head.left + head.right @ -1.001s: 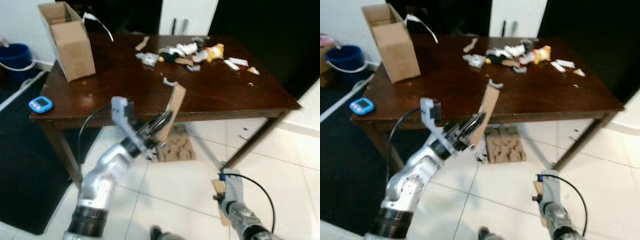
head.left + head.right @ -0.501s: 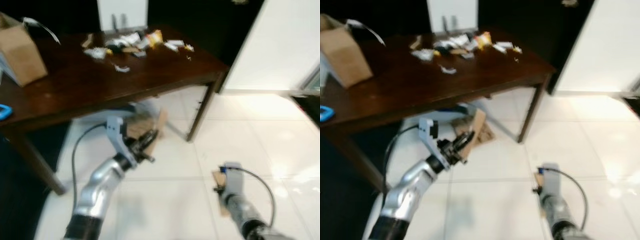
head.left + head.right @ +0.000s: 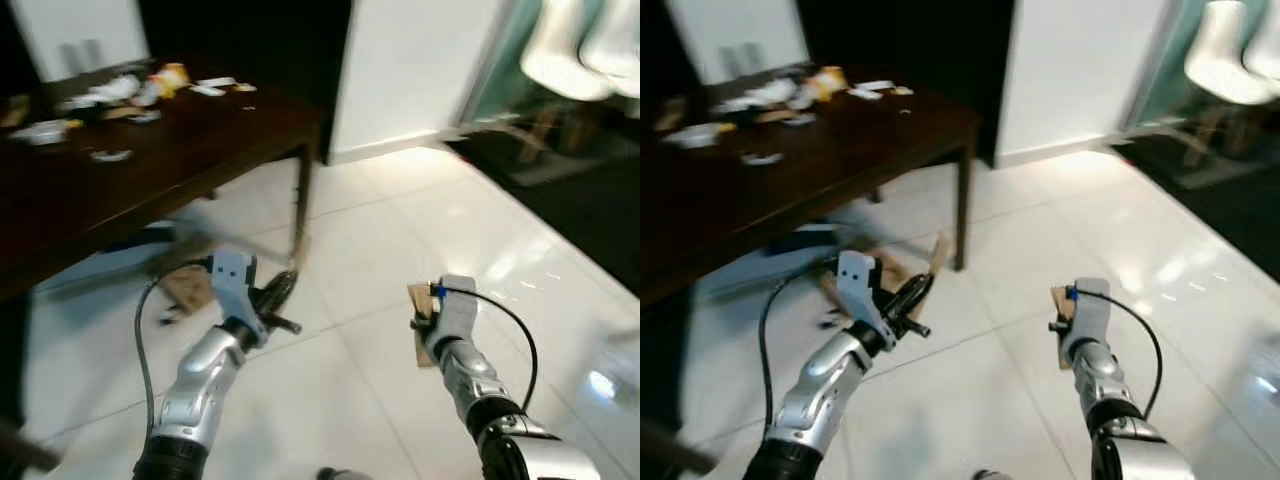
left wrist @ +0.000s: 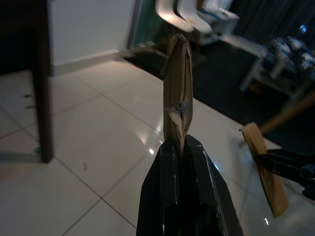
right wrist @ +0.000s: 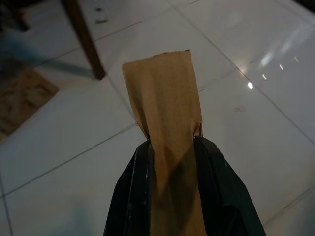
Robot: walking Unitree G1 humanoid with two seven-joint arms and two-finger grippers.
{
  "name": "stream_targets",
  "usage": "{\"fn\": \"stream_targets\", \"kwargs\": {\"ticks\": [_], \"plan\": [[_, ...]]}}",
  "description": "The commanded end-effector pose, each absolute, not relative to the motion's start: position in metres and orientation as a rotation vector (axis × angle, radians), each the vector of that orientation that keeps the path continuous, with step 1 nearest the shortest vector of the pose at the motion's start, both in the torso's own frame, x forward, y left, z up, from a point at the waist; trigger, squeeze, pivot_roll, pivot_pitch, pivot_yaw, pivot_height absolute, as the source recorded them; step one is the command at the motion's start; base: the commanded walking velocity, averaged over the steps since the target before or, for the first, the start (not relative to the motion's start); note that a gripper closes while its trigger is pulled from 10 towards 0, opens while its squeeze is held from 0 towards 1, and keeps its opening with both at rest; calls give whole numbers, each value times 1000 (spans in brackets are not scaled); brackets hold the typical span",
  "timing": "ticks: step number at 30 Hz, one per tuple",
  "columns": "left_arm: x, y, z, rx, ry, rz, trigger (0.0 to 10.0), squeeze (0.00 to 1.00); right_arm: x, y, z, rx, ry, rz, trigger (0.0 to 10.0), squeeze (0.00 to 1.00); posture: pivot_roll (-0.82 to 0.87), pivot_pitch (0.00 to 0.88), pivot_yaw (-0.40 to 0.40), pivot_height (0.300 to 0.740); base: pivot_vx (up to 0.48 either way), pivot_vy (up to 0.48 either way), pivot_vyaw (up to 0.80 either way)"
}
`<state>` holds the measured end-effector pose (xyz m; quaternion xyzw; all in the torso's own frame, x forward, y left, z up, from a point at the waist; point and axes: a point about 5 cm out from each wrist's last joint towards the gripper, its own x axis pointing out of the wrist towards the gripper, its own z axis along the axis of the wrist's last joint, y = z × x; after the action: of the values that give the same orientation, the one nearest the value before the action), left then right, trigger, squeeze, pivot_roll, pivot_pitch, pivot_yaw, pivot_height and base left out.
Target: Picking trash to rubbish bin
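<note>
Lower centre of frame: left end effector [image 4: 183, 147] pinches a cardboard strip [image 4: 178, 93] edge-on, long axis running out past the fingertips. Right end effector [image 5: 172, 147] pinches a flat cardboard piece [image 5: 165, 103] likewise. More trash [image 3: 120, 95] sits upper left on the worktop [image 3: 150, 160]. Bin location unknown.

no readable text, labels, brands or numbers anywhere
</note>
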<state>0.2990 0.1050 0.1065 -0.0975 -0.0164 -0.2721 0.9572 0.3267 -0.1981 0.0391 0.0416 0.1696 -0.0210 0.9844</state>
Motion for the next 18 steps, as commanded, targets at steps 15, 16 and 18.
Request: {"fn": "stream_targets", "kwargs": {"ticks": [15,16,18], "plan": [[325,117,108,-26,-57,-338,10000,0,349,-174,70,70,201,-11,10000,0,29,77,-17,740,0,0,-792],[325,117,108,-26,-57,-338,10000,0,349,-174,70,70,201,-11,10000,0,29,77,-17,740,0,0,-788],[325,120,106,-15,-51,-346,10000,0,351,-175,73,58,192,-14,10000,0,25,76,-16,740,0,0,-788]]}}
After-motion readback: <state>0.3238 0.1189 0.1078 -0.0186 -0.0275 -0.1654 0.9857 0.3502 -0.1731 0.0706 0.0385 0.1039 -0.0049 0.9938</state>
